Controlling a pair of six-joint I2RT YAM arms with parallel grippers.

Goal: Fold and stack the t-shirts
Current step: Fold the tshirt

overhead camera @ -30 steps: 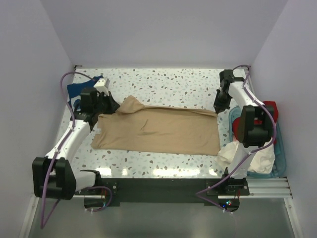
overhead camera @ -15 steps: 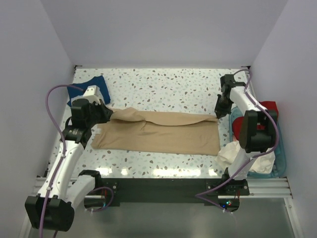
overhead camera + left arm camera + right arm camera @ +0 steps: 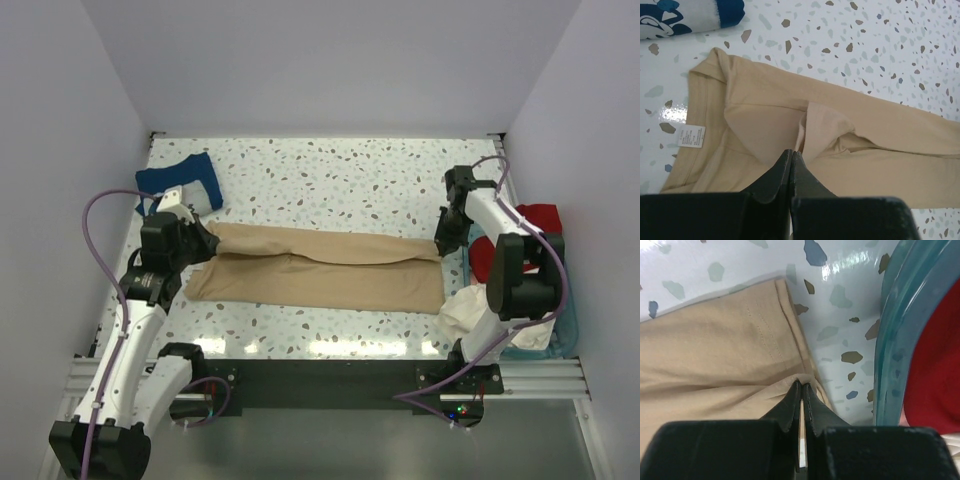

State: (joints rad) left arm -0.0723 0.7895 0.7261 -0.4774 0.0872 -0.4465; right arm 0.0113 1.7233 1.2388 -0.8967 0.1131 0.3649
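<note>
On the table (image 3: pixel 330 170), one tan t-shirt (image 3: pixel 320 270) tight in both arms' jaws; one navy t-shirt (image 3: pixel 182 180) nearby.

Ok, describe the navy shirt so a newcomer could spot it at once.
Start at the speckled table and go to its far left corner. The navy blue t-shirt lies bundled there, just beyond the left end of the long tan t-shirt. Nothing else is dark blue, and a white printed patch shows on it.

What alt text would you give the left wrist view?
The left claw, shut, pinches a raised fold of the tan t-shirt spread on the speckled table. A white label shows at its left edge, and a navy t-shirt lies beyond.
</note>
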